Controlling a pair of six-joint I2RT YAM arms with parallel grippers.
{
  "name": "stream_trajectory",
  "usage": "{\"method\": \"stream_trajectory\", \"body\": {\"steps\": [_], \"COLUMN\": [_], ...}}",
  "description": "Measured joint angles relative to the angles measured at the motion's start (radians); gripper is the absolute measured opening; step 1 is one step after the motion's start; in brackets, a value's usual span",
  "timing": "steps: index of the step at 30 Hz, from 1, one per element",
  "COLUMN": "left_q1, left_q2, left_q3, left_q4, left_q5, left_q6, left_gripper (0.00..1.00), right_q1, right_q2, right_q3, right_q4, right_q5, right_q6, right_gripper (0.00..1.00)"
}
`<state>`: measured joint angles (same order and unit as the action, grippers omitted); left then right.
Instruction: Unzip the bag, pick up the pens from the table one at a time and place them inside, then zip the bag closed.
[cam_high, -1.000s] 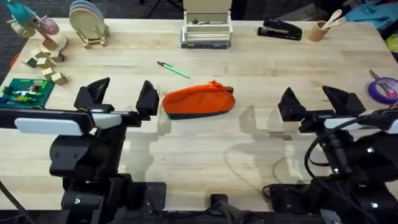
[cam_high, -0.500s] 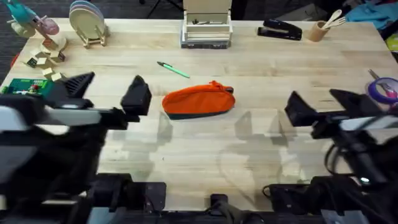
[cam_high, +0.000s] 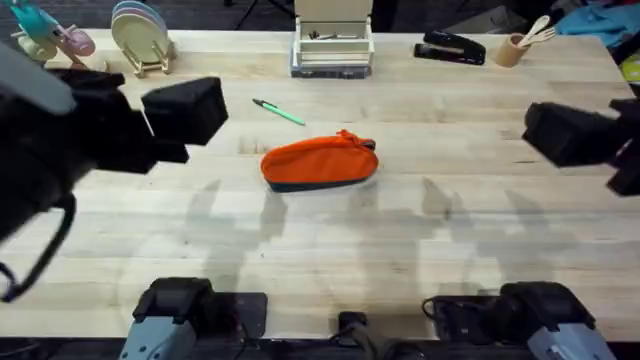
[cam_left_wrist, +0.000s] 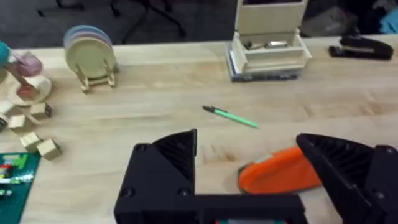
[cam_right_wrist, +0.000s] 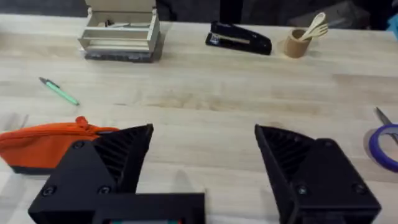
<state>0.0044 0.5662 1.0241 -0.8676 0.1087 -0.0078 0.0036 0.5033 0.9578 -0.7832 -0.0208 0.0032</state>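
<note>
Dark carpeted floor (cam_left_wrist: 155, 18) beyond the far edge, black chair legs (cam_left_wrist: 124, 9), even overhead light

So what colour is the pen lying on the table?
Light green with a dark tip, the pen shows best in the left wrist view.

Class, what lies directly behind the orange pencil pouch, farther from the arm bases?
A light-green pen lies on the table behind the pouch, apart from it. The pouch's inside is hidden.

Both arms black with light grey-white covers, blocky. Left gripper (cam_left_wrist: 249, 171) – two black wedge-shaped fingers with ribbed inner faces, small screws on mounting block. Right gripper (cam_right_wrist: 202, 165) – same black ribbed wedges, screws on finger bases. Arm bases dark grey, with black cables beside them.
</note>
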Motion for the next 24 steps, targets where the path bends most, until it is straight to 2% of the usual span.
{"method": "stream_trajectory", "body": {"steps": [1,2,3,5,11,16,22,23,24], "left_q1": [0.000,0.000,0.000,0.000,0.000,0.000,0.000,0.000,0.000], "left_q2": [0.027,0.098,0.120,0.237,0.334,0.416,0.486,0.513,0.522], "left_q3": [0.032,0.117,0.144,0.260,0.295,0.295,0.295,0.295,0.295], "left_q4": [-0.028,-0.115,-0.142,-0.319,-0.489,-0.588,-0.635,-0.626,-0.617], "left_q5": [0.008,0.035,0.044,0.074,0.091,0.119,0.167,0.182,0.185], "left_q6": [0.000,0.000,0.000,0.007,0.095,0.246,0.486,0.582,0.603], "left_gripper": [0.993,0.993,0.993,0.994,0.994,0.993,0.993,0.993,0.993], "right_q1": [0.000,0.000,0.000,0.000,0.000,0.000,0.000,0.000,0.000], "right_q2": [0.029,0.106,0.130,0.242,0.282,0.284,0.284,0.284,0.284], "right_q3": [0.035,0.122,0.146,0.239,0.251,0.251,0.251,0.251,0.251], "right_q4": [-0.026,-0.105,-0.126,-0.191,-0.192,-0.191,-0.191,-0.191,-0.191], "right_q5": [0.000,-0.002,-0.003,-0.004,-0.030,-0.042,-0.048,-0.048,-0.048], "right_q6": [0.000,0.000,0.000,0.000,0.000,0.000,0.000,0.000,0.000], "right_gripper": [0.997,0.996,0.997,0.997,0.998,0.998,0.997,0.997,0.997]}}
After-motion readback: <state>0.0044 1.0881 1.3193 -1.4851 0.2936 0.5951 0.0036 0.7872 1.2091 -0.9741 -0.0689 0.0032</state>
